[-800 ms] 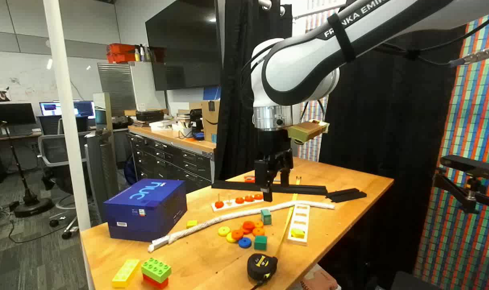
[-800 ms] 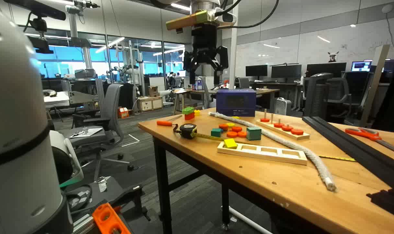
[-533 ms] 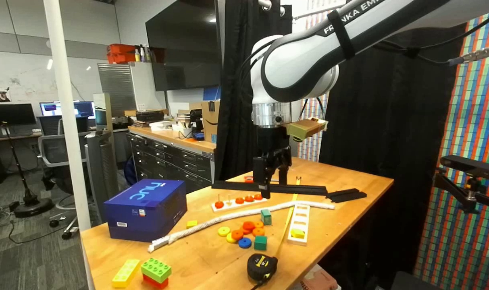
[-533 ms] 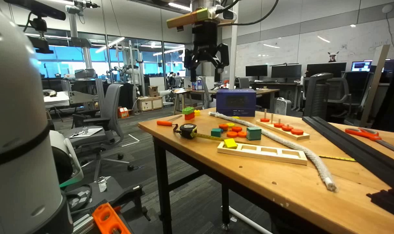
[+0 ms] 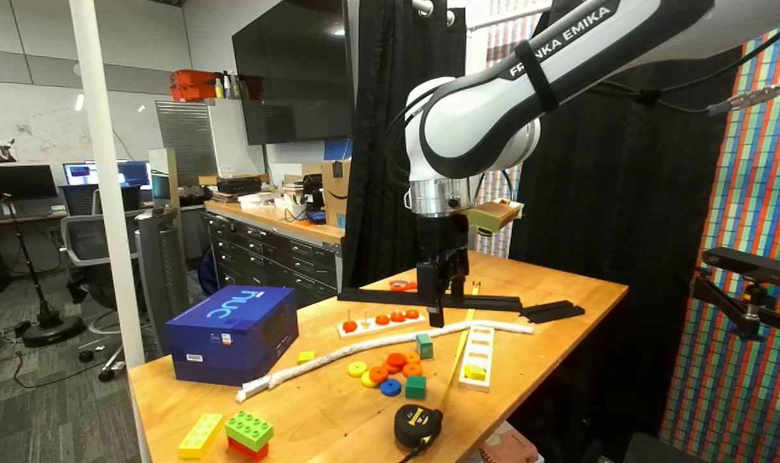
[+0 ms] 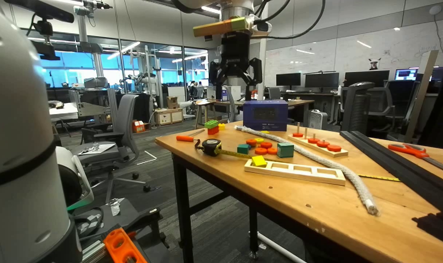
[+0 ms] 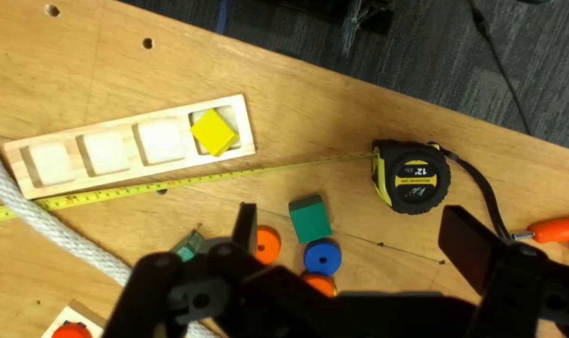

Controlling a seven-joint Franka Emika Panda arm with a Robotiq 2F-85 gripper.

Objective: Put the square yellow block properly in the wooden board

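The square yellow block (image 7: 214,132) sits over the end recess of the pale wooden board (image 7: 246,126) in the wrist view. It is turned against the recess and sits tilted, partly on the rim. In both exterior views the yellow block (image 5: 474,372) (image 6: 259,161) is at the board's end nearest the tape measure; the board (image 5: 474,386) (image 6: 298,176) lies flat near the table edge. My gripper (image 7: 350,211) is open and empty, its fingers wide apart. In both exterior views the gripper (image 5: 446,310) (image 6: 233,96) hangs above the table, apart from block and board.
A tape measure (image 7: 413,176) has its yellow tape (image 7: 125,190) pulled out along the board. A green block (image 7: 311,220), blue disc (image 7: 322,257) and orange discs lie nearby. A white rope (image 5: 364,347), pegged board (image 6: 318,146), blue box (image 5: 232,334) and another yellow block (image 5: 306,357) are beyond.
My gripper has come down and shifted to the right only very slightly in both exterior views. Its fingers stay apart. The block and the board have not moved.
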